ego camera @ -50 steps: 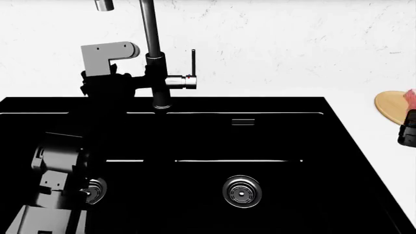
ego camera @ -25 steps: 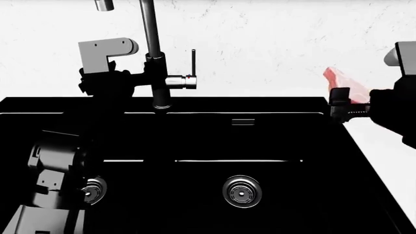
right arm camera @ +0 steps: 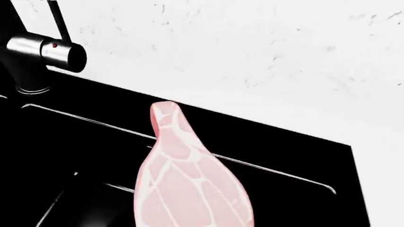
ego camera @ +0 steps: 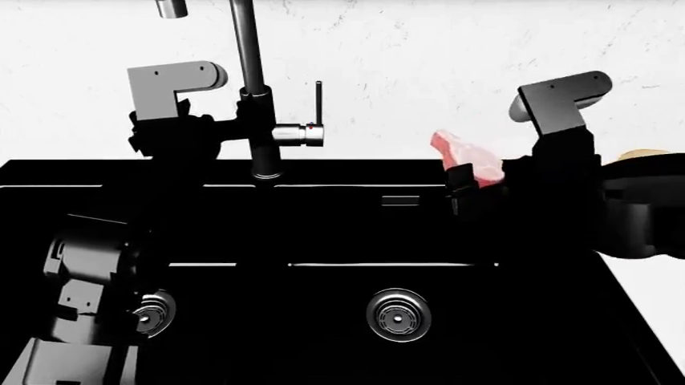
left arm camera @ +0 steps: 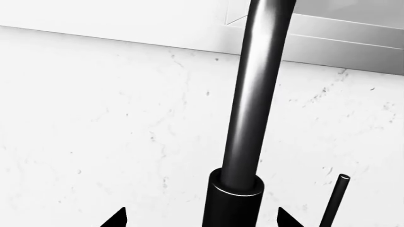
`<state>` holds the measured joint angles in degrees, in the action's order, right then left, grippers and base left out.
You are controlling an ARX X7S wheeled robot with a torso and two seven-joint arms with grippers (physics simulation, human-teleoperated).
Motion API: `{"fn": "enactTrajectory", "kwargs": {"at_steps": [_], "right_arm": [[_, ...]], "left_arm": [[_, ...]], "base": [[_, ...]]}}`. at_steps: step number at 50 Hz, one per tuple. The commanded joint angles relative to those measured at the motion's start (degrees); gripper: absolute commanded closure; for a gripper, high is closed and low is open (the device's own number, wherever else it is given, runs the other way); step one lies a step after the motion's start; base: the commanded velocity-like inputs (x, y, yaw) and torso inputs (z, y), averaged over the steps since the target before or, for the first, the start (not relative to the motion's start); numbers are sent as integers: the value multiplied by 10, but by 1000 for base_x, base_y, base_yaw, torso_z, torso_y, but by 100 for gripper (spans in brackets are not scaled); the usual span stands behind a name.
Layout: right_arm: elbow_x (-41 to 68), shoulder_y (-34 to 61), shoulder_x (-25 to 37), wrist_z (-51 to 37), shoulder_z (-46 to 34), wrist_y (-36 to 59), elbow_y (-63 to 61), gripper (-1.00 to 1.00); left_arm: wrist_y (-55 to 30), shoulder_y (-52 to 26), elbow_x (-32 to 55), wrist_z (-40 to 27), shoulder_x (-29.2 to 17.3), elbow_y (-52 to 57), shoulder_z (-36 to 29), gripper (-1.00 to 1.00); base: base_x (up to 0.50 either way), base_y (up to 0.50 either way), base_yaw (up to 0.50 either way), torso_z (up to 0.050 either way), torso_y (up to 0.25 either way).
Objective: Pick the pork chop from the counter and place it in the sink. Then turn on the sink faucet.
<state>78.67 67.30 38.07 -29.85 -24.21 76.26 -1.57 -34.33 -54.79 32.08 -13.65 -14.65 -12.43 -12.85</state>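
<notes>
Pink-red pork chop (ego camera: 467, 157) with pale marbling was held in the air over the back rim of the sink (ego camera: 354, 233), pinched at its wide end by the fingers of the right gripper (ego camera: 467, 178); its narrow tapered end pointed up and toward the faucet side. In the right wrist view the pork chop (right arm camera: 189, 179) filled the lower middle of the picture, its taper reaching toward the white bench (right arm camera: 265, 52) behind the basin, with the black sink rim (right arm camera: 277, 156) below it. The chop touched neither basin nor bench. Matte black, the sink showed two round steel drains: one (ego camera: 399, 314) in the middle of the head view, and another (ego camera: 156, 311) partly hidden behind the left arm. The sink faucet (ego camera: 257, 120) stood at the back rim, a slim dark gooseneck on a thicker base, with a thin upright lever (ego camera: 318, 103) beside it. The left gripper (ego camera: 230, 128) sat just beside the faucet base; in the left wrist view two dark fingertips (left arm camera: 117, 218) stood spread, one on either side of the faucet column (left arm camera: 243, 142), apart from it. Whether the fingers touched the base lower down could not be told. A tan wooden disc (ego camera: 646, 155) showed at the right edge, mostly behind the right arm.
</notes>
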Motion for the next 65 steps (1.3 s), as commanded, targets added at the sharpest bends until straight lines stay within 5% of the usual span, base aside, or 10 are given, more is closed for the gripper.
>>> {"fn": "enactTrajectory", "kwargs": {"at_steps": [1, 33, 65], "right_arm": [[46, 1, -25, -27, -10, 36, -23, 100], [48, -53, -89, 9, -97, 27, -52, 100], [-66, -90, -113, 100, -215, -14, 13, 100]], "left_arm": [[1, -1, 2, -1, 0, -1, -1, -100], [6, 4, 10, -3, -2, -2, -2, -100], [10, 3, 15, -3, -5, -6, -4, -100]], "base": [[0, 0, 0, 0, 0], [0, 0, 0, 0, 0], [0, 0, 0, 0, 0]]}}
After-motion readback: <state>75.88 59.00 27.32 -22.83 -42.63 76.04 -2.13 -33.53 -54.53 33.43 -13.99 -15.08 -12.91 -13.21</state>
